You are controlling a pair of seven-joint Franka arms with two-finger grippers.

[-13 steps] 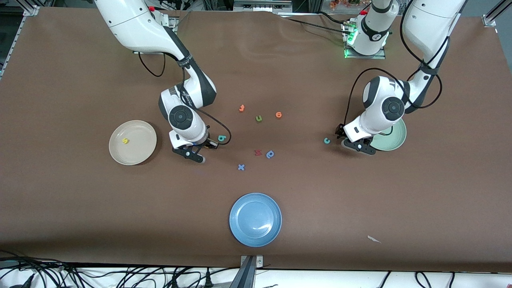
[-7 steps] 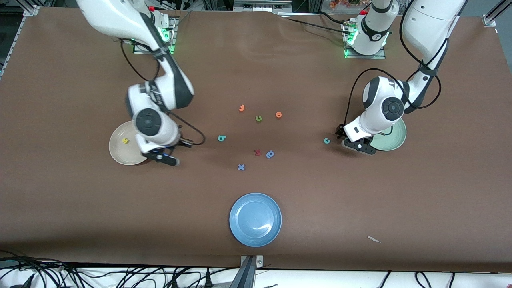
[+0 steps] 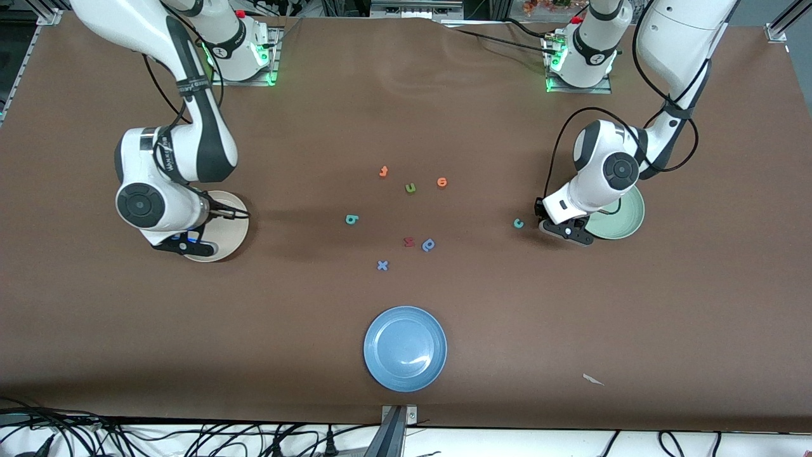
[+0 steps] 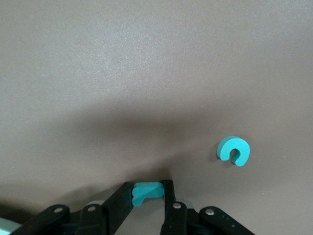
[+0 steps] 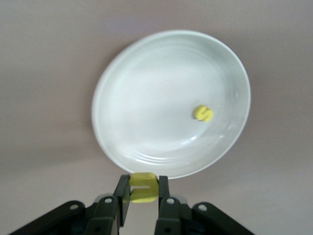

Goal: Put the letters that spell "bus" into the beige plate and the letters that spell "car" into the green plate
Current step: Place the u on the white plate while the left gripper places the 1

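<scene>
The right gripper (image 5: 143,192) hung over the beige plate's (image 3: 236,236) rim, at its 12 o'clock in the front view, clamped on the yellow "u" (image 5: 143,187). The yellow "s" (image 5: 203,113) lay inside that plate. The left gripper (image 4: 148,197) sat low at the green plate's (image 3: 625,222) 9 o'clock, pinching the teal "r" (image 4: 146,191). The teal "c" (image 3: 518,223) lay on the table at its 9 o'clock, near but apart. The teal "b" (image 3: 351,219) rested mid-table.
</scene>
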